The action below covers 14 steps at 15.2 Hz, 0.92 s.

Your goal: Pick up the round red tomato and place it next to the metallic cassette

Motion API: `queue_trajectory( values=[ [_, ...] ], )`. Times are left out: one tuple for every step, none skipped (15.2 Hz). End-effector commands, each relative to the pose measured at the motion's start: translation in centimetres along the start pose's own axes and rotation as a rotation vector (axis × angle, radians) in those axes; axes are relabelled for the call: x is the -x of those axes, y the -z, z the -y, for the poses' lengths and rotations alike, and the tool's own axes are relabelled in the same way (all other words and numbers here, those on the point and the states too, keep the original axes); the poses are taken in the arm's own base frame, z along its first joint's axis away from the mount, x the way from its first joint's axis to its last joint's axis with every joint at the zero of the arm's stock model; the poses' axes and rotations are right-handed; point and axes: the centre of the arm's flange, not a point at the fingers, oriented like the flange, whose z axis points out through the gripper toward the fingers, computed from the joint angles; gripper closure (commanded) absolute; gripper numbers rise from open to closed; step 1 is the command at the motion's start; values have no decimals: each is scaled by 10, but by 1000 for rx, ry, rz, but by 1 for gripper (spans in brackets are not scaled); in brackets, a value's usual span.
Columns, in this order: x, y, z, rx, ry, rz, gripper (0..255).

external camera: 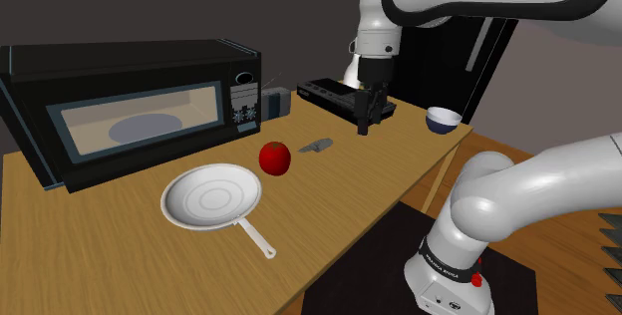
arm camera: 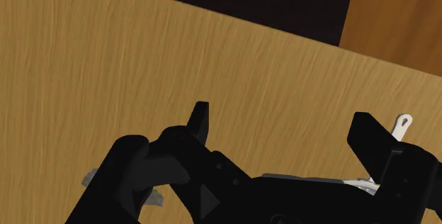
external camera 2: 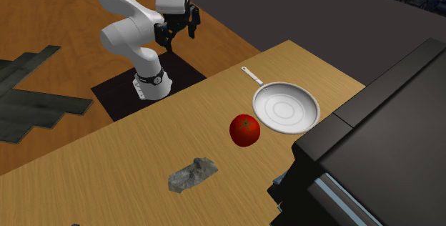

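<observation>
tomato (external camera: 275, 157) 1 | cassette (external camera: 317, 146) 1 | pan (external camera: 211, 196) 1 | microwave (external camera: 130, 114) 1 | bowl (external camera: 443, 119) 1 | black device (external camera: 334, 92) 1

Wooden table (external camera: 120, 263) bearing a black microwave (external camera: 130, 114), a white pan (external camera: 211, 196) in front of it, a bowl (external camera: 443, 119) at one corner

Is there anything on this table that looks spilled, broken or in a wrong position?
Nothing stands out. The tomato sits whole on the table, the pan lies flat and empty, the bowl stands upright, and the open gripper hangs clear of them.
</observation>
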Motion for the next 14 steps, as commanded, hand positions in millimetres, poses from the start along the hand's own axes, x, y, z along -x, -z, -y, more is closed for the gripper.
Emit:
queue_trajectory(
  values=[
    [0, 0, 0, 0, 0, 0, 0],
    [-5, -6, -8, -6, 40, -24, 0],
    [-11, -12, -17, -12, 80, -48, 0],
    [-18, -18, -24, -18, 119, -71, 0],
    [-24, -24, -32, -25, 159, -95, 0],
    [-32, -30, -39, -31, 199, -119, 0],
    [-39, -35, -46, -37, 239, -143, 0],
    [-47, -41, -53, -43, 279, -167, 0],
    [-56, -46, -59, -49, 319, -190, 0],
    [-65, -51, -65, -55, 359, -214, 0],
    [-74, -56, -70, -62, 398, -238, 0],
    [-83, -61, -75, -68, 438, -262, 0],
    [-93, -65, -80, -74, 478, -285, 0],
    [-103, -70, -84, -80, 518, -309, 0]
  ],
)
